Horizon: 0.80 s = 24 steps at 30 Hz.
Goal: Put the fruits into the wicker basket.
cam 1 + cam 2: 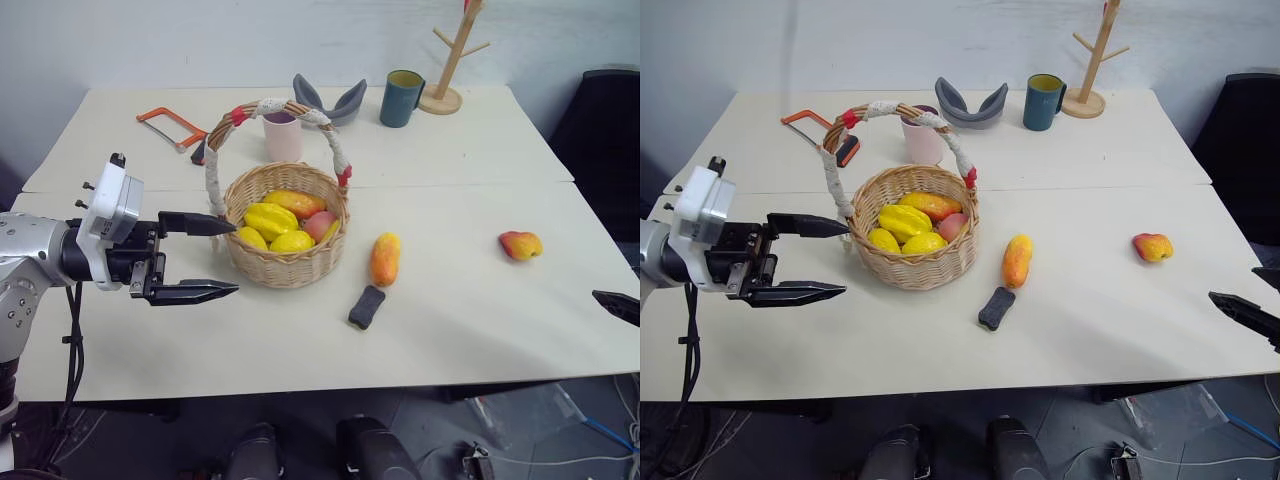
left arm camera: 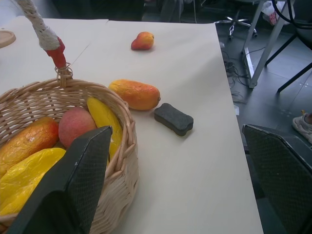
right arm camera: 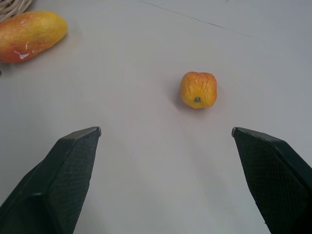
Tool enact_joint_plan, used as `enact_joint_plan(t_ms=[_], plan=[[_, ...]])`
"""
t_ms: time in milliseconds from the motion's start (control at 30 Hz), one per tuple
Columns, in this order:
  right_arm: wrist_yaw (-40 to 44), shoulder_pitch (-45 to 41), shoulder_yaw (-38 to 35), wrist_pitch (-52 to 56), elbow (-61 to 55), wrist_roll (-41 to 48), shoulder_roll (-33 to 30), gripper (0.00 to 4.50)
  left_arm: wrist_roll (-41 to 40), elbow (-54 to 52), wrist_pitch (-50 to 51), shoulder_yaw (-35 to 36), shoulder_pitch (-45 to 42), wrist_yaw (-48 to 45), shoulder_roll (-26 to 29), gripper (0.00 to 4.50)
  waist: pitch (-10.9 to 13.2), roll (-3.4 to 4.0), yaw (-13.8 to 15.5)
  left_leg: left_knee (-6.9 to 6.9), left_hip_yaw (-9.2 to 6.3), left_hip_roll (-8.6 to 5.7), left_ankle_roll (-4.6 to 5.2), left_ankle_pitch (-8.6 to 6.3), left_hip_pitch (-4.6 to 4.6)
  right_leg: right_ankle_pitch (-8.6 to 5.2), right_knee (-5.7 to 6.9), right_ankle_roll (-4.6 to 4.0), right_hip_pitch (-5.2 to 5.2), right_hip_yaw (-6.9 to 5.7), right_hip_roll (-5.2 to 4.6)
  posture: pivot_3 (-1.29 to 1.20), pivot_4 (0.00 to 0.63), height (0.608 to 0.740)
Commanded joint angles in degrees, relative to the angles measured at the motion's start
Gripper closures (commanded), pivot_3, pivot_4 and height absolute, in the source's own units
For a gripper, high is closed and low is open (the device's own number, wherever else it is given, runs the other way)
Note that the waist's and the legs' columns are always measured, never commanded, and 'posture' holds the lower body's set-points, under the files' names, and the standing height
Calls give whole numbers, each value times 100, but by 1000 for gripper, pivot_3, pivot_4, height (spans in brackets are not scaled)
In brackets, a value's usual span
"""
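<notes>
The wicker basket [image 1: 262, 267] stands left of the table's middle. Inside it lie yellow ridged fruits [image 1: 270, 219], an orange one and a reddish one. My left gripper [image 1: 233, 258] hovers just left of the basket, open and empty, with its upper finger close to the rim. On the table right of the basket lies an elongated orange-yellow fruit [image 1: 385, 258]. A rounder red-and-yellow fruit [image 1: 520, 244] sits farther right. My right gripper [image 3: 166, 130] is open and empty at the table's right edge, with the round fruit [image 3: 198, 89] ahead of its fingers.
A small black block [image 1: 366, 306] lies just in front of the elongated fruit. At the back stand a pink cup [image 1: 283, 137], a grey curved object [image 1: 330, 100], a dark mug [image 1: 402, 98] and a wooden rack [image 1: 447, 60]. An orange hacksaw [image 1: 170, 125] lies back left.
</notes>
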Motion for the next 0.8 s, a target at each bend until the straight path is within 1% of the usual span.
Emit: enact_joint_plan(t_ms=[33,200,233,300,400,467,600,633,700,800], plan=[[65,-86,-135,-77,-54,-9,-231,44,-107,-158,-3,176,-113,51,9,0,0,0,0,0,0,0,0,0,0,0,0,0,0,0,0,0,150,740],[293,-421,61,405,-349,438,-515,44,-184,-185,87,96,-112,-26,41,0,2,3,-10,0,0,1,0,0,1,0,0,0,0,0,1,0,150,740],[461,-637,430,372,-569,557,-693,44,-93,-215,18,60,-67,-54,74,0,2,3,-10,0,0,2,0,0,0,0,0,0,0,0,1,0,150,740],[643,-1330,1404,231,-914,684,-980,44,194,-248,-201,-49,-7,-81,116,0,8,13,-69,0,3,3,0,0,3,0,1,0,0,2,2,0,150,740],[943,-2253,2516,146,-1126,774,-1098,44,356,-230,-290,-195,-35,-163,153,0,11,17,-102,0,0,6,0,0,4,0,7,-1,-3,0,2,0,150,740],[1246,-3210,3636,-173,-1263,491,-893,44,482,-253,-378,-286,28,-294,220,0,12,17,-94,-3,-4,7,-3,-2,-1,-4,6,-7,-9,-3,3,0,150,740],[1693,-4687,5261,-724,-1126,-199,-153,44,494,-410,-338,-269,90,-280,232,0,18,26,-117,12,0,9,-11,-3,-19,-5,8,-10,-27,-2,2,0,150,740],[1773,-4875,5484,-833,-1063,-323,-20,44,478,-457,-311,-256,103,-261,230,0,18,25,-118,11,2,8,-11,-3,-30,-6,11,-10,-41,-1,1,0,150,740],[1924,-5212,6139,-1322,-783,-867,389,44,433,-616,-255,-180,218,-206,238,0,18,25,-118,14,4,9,-16,-1,-42,-6,17,-10,-55,-1,0,0,150,740],[2110,-5503,6886,-2042,-307,-1567,917,44,407,-829,-189,-56,408,-130,267,0,17,25,-108,30,4,9,-22,4,-88,-6,36,-11,-101,-1,-2,0,150,740]])
